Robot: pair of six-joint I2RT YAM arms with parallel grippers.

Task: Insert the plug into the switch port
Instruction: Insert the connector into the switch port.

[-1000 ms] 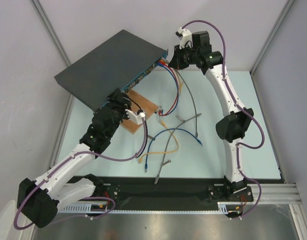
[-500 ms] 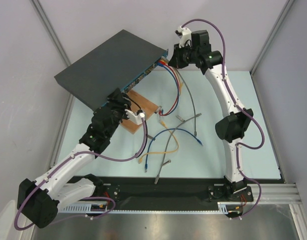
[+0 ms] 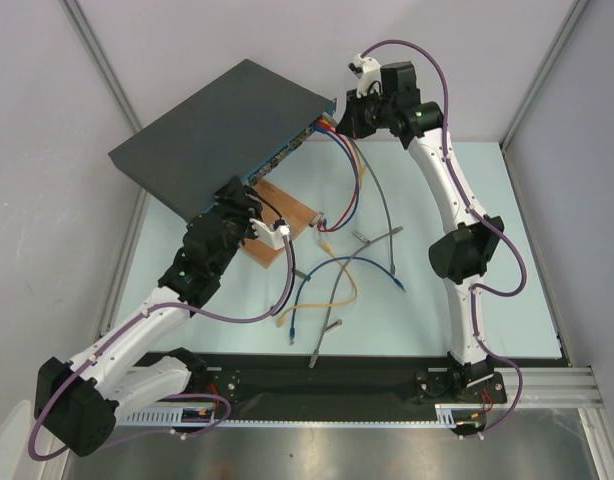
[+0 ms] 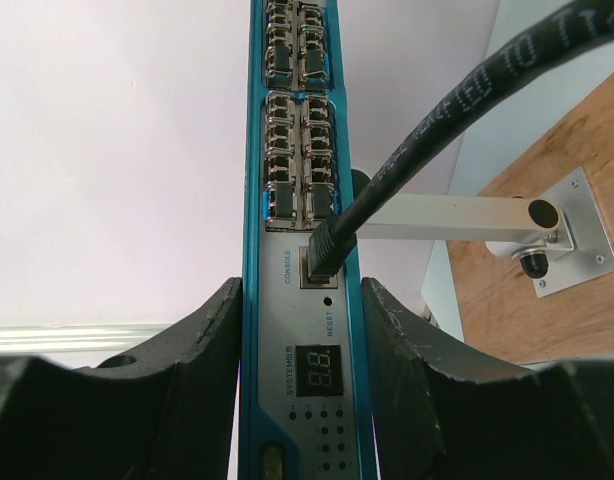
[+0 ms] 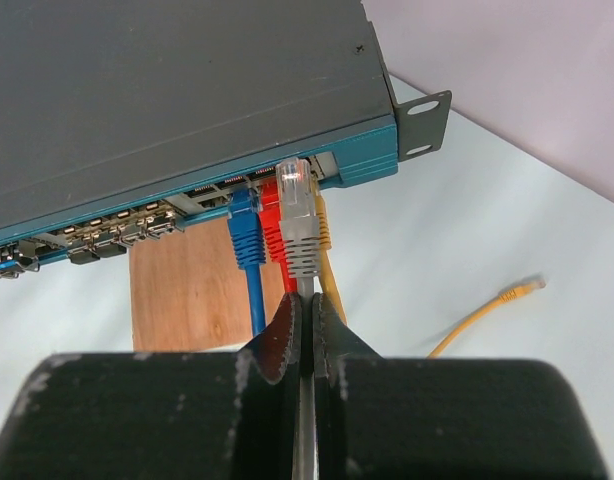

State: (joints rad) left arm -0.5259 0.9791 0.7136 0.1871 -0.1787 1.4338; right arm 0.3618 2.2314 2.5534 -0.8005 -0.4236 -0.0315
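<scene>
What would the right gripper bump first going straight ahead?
Probably the blue port face of the dark grey metal switch box; the grey plug the right gripper pinches would touch first.

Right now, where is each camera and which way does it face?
Top external: above, behind the bases, looking down at the table; left arm, right arm show.
Left wrist: faces the switch at its blue front; left gripper clamps it.
Right wrist: faces the ports; right gripper pinches the grey cable.
Shared: both wrist views see the wooden board.

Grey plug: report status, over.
Left gripper clamped across switch front. Right gripper shut on grey cable behind grey plug, tip at port row, looks unseated. Red plug, blue plug tight alongside.
</scene>
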